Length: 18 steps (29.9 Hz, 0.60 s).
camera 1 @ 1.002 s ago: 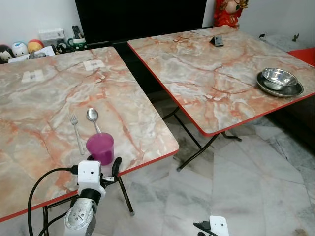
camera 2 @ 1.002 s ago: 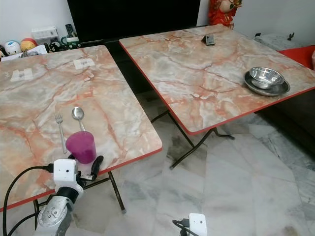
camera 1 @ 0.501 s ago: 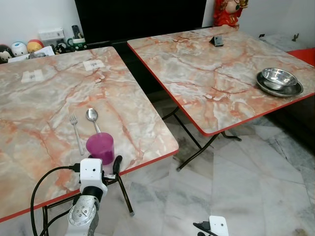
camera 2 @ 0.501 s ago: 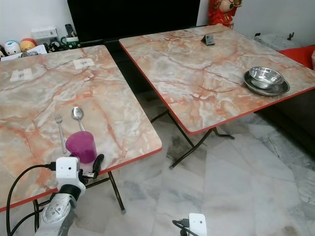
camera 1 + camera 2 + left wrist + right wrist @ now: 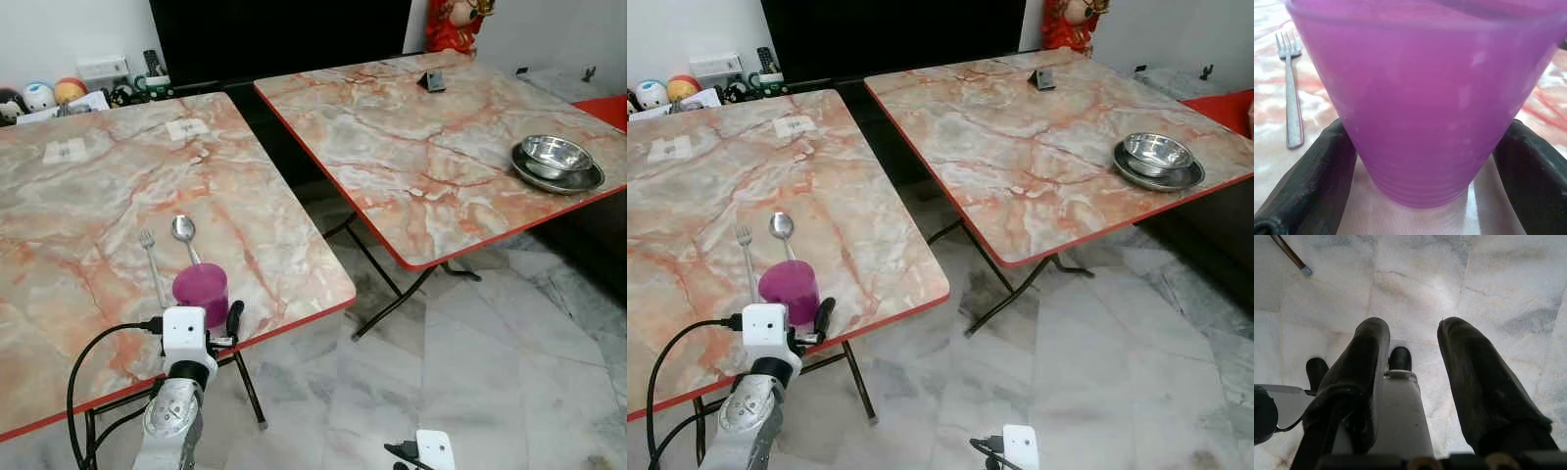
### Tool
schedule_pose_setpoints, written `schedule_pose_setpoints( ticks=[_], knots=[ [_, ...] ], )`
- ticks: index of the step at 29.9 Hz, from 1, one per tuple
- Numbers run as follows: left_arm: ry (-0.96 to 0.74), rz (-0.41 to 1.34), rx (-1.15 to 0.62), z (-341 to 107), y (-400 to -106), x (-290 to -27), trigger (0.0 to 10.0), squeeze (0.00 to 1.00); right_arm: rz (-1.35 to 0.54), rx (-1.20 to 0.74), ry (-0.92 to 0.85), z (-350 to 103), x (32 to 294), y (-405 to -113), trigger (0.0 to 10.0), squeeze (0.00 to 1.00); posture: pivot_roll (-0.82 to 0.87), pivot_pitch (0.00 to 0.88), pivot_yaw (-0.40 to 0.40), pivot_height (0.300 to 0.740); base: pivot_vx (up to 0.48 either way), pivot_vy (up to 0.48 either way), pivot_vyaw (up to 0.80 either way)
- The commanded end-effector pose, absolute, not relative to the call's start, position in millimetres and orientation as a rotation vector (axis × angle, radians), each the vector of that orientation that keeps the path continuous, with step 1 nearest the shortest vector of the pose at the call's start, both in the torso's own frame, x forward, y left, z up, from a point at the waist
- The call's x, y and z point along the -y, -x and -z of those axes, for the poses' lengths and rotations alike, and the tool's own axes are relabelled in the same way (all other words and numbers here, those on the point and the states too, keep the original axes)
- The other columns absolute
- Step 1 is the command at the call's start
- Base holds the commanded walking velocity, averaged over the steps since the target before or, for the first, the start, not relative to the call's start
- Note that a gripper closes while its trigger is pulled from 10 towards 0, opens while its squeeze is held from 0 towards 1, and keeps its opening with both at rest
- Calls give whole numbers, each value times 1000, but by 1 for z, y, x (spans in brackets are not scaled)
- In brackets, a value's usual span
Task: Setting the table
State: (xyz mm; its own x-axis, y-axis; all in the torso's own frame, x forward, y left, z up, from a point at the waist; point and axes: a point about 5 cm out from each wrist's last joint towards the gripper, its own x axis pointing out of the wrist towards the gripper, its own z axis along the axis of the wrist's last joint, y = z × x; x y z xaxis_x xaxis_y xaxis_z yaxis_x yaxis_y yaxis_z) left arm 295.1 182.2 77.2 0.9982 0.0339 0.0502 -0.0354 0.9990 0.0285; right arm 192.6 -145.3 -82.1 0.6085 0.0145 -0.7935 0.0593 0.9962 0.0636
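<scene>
left eye view: left gripper sits at the near edge of the near table, its fingers on either side of the purple cup. The cup stands upright on the tabletop, directly ahead of the gripper and between the fingers. One black finger shows just beside the cup's base on the robot's right side.
cutlery: fork and spoon lie flat on the table just beyond the cup, further from the gripper, side by side, fork on the robot's left.
right eye view: second table stands well apart to the robot's right. A steel bowl rests in a steel plate near its far right edge, far from both grippers.
floor: marble floor lies below and between the tables.
left wrist view: the cup fills the space between the two fingers; both are against or right next to its lower wall. Firm contact cannot be confirmed; it reads as a grasp around the cup. Cup base is on the table. The fork lies past the cup to one side.
right wrist view: right gripper hangs idle over the floor, fingers parted, nothing between them.
</scene>
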Motion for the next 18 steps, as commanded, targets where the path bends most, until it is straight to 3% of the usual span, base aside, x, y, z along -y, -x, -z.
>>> schedule_pose_setpoints(
  ticks=[1, 2, 3, 4, 18],
  knots=[
    [-37, -48, 51, -76, -296, -183, 10000, 0, 25, -939, -80, 85, 146, -187, 10000, 0, 51, 94, -28, 740, 0, 0, 0],
    [-32, -50, 52, -76, -296, -183, 3373, 0, 25, -939, -80, 85, 146, -187, 10000, 0, 50, 96, -29, 740, 0, 0, 0],
    [-32, -53, 52, -76, -296, -183, 667, 0, 26, -940, -81, 85, 146, -187, 10000, 0, 50, 96, -29, 740, 0, 0, 0],
    [-32, -53, 53, -76, -296, -183, 0, 0, 26, -940, -81, 85, 146, -187, 10000, 0, 50, 97, -28, 740, 0, 0, 0],
    [-26, -55, 52, -74, -296, -181, 0, 0, 24, -942, -79, 85, 146, -187, 10000, 0, 50, 100, -29, 740, 0, 0, 0]
  ],
)
